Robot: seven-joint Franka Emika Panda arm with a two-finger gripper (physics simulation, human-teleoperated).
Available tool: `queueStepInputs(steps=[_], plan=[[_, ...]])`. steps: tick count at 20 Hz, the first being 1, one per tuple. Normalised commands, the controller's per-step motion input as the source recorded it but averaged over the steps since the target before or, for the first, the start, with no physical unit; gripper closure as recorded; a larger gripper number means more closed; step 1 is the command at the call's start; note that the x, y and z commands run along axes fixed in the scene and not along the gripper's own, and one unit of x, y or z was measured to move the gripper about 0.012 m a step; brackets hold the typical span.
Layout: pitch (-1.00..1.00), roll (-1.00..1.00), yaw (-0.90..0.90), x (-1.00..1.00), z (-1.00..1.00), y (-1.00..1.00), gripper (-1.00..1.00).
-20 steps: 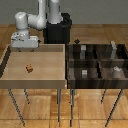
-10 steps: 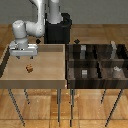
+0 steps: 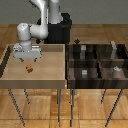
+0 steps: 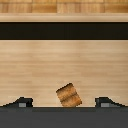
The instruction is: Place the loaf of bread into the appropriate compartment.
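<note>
Both fingers [image 4: 21, 102] lower, apparently straddling loaf of bread [image 4: 68, 95]

The loaf of bread [image 3: 30, 68] lies in the tray [image 3: 50, 77] at centre left of the exterior view, directly below the gripper [image 3: 27, 61]. The four-cell bin [image 3: 96, 61] sits at centre right, its lower-left compartment [image 3: 80, 77] holding a cube [image 3: 84, 73].

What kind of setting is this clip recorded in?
Likely a simulated tabletop sorting station, not a real room: a light-tan tray holding a loaf of bread, a dark four-cell bin beside it on thin legs, and the gripper poised open above the loaf.
</note>
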Motion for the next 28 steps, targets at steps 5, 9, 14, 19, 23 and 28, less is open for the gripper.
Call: queueStepInputs(steps=[5, 9, 14, 19, 23, 28], plan=[[0.0, 0.0, 0.0, 0.0, 0.0, -0.4, -1.0], [0.0, 0.0, 0.0, 0.0, -0.5, 0.0, -1.0], [0.0, 0.0, 0.0, 0.0, -0.4, 0.2, -1.0], [0.0, 0.0, 0.0, 0.0, -0.6, 0.0, -1.0], [0.0, 0.0, 0.0, 0.0, -0.25, 0.0, 1.0], [0.0, 0.0, 0.0, 0.0, 0.2, 0.0, 1.0]])
